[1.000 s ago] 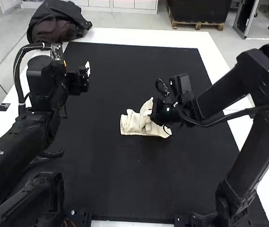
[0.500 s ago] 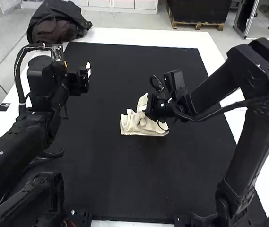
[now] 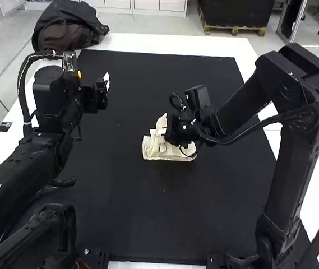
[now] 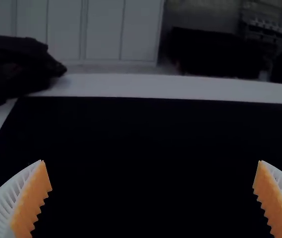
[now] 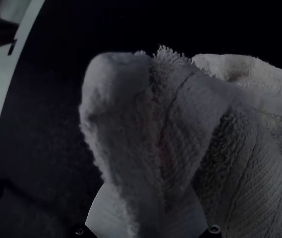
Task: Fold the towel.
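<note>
Apparently pinched for turning over

High view: the cream terry towel [image 3: 155, 147] lies bunched on the flat black mat [image 3: 148, 213], one part raised at the right end effector [image 3: 168, 134], probably to bring it across.

Left wrist view: the left end effector [image 4: 151, 161], white-ribbed and orange-padded, is wide and empty, likely kept clear.

Right wrist view: white fingers [image 5: 103, 210] grip a raised fold, presumably for control.

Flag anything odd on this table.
One thing looks out of place: a dark, crumpled bundle, perhaps a jacket, at the table's far left corner, seemingly unrelated to folding. The towel lies bunched on the black mat, a raised part in the right gripper, but that suits the task. Nothing looks spilled or damaged.
</note>
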